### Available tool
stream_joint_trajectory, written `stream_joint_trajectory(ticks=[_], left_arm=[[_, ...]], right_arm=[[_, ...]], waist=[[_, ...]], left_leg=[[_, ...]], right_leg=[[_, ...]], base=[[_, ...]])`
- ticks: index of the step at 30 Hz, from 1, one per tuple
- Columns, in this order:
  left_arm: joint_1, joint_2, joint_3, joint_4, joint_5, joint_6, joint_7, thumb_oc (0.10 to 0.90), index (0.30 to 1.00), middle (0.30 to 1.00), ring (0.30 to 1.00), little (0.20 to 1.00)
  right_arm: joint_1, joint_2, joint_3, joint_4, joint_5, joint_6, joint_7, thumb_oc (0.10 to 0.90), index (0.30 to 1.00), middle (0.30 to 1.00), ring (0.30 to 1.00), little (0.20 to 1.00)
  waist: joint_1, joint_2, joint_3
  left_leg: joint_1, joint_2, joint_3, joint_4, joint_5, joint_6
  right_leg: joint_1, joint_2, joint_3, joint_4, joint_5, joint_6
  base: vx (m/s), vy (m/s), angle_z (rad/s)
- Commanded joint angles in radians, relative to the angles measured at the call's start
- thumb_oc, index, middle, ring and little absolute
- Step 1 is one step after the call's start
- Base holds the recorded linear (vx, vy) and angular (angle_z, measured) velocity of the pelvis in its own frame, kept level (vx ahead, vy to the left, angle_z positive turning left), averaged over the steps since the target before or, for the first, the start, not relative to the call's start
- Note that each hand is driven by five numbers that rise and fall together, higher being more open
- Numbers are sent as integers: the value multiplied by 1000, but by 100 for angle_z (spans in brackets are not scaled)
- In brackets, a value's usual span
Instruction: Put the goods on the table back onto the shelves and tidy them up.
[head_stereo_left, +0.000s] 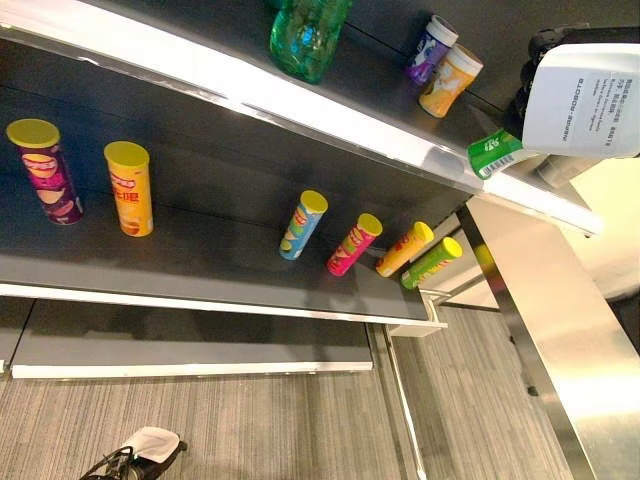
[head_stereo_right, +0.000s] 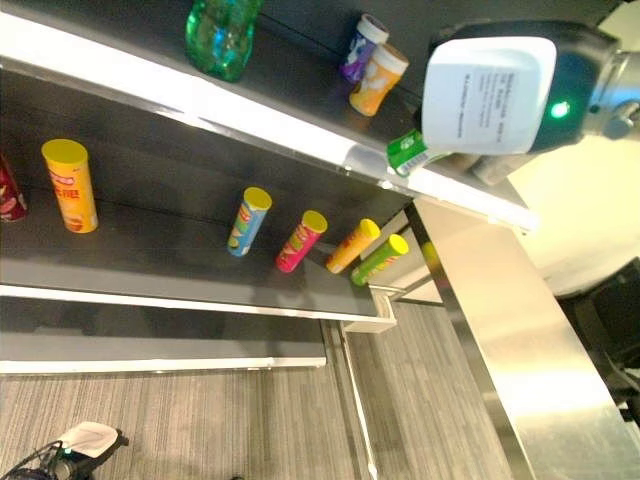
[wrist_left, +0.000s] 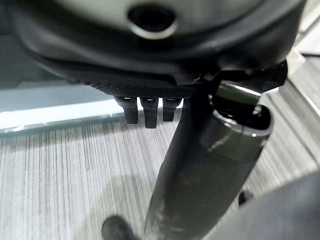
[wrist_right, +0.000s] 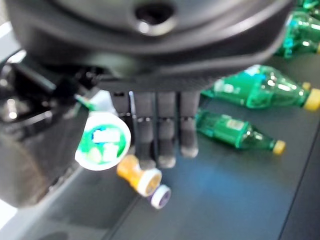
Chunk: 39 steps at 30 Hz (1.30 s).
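Nearest the camera, the right hand (wrist_right: 160, 130) is raised at the upper shelf's (head_stereo_left: 300, 105) edge, thumb and fingers (wrist_right: 167, 140) closed on a green-and-white can (wrist_right: 102, 142) that hangs just over the shelf's front lip. Past it on that shelf stand an orange can (head_stereo_left: 450, 80) and a purple can (head_stereo_left: 431, 48), with green bottles (wrist_right: 260, 90) standing beyond. The left hand (wrist_left: 145, 107) hangs low over the floor, fingers relaxed and holding nothing. Six tall cans (head_stereo_left: 300, 225) stand on the middle shelf (head_stereo_left: 180, 265).

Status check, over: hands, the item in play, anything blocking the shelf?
Right hand shut on green-and-white cup at upper shelf edge. Left hand open, low over floor. Orange and purple cups stand further in.
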Motion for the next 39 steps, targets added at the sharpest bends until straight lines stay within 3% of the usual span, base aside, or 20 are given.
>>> stream_joint_trajectory(ticks=[1, 18, 28, 35, 38, 39], left_arm=[[-117, 54, 81, -83, -13, -7, 40, 800, 900, 900, 900, 900], [-111, 26, 95, -91, -8, 16, 21, 800, 900, 900, 900, 900], [-106, 55, 118, -106, -11, 12, 29, 800, 900, 900, 900, 900], [-110, 50, 113, -104, -17, 2, 38, 800, 900, 900, 900, 900], [-113, 49, 108, -101, -17, 1, 39, 800, 900, 900, 900, 900], [-119, 55, 104, -97, -18, 0, 43, 800, 900, 900, 900, 900]], right_arm=[[-110, 2, -13, 244, 22, 111, 24, 400, 300, 300, 300, 300], [-65, 2, -35, 361, 54, 163, 65, 400, 300, 300, 300, 300], [-48, 2, -38, 418, 47, 180, 79, 400, 300, 300, 300, 300], [-7, 2, -88, 438, 75, 170, 91, 400, 300, 300, 300, 300], [23, 2, -112, 432, 76, 162, 94, 400, 300, 300, 300, 300], [43, 2, -130, 420, 72, 153, 95, 400, 300, 300, 300, 300]], waist=[[27, -88, 52], [26, -49, 53], [35, -56, 65], [54, -19, 76], [66, -15, 85], [70, -7, 88]], left_leg=[[139, 149, 70, 68, -58, -150], [147, 141, 79, 28, -60, -150], [146, 144, 73, 40, -60, -150], [152, 135, 50, 26, -56, -150], [146, 131, 64, 27, -42, -150], [150, 129, 46, 17, -55, -150]], right_leg=[[-15, 107, 31, 11, -21, -42], [-24, 117, 7, 18, -14, -36], [-30, 119, 5, 34, -24, -40], [-17, 121, 11, 39, -48, -41], [-22, 115, -17, 43, -38, -44], [-15, 118, 4, 38, -52, -39]], base=[[1, -19, 29], [15, -15, 8], [9, -9, 0], [55, -2, 1], [9, -3, 1], [92, 3, 4]])
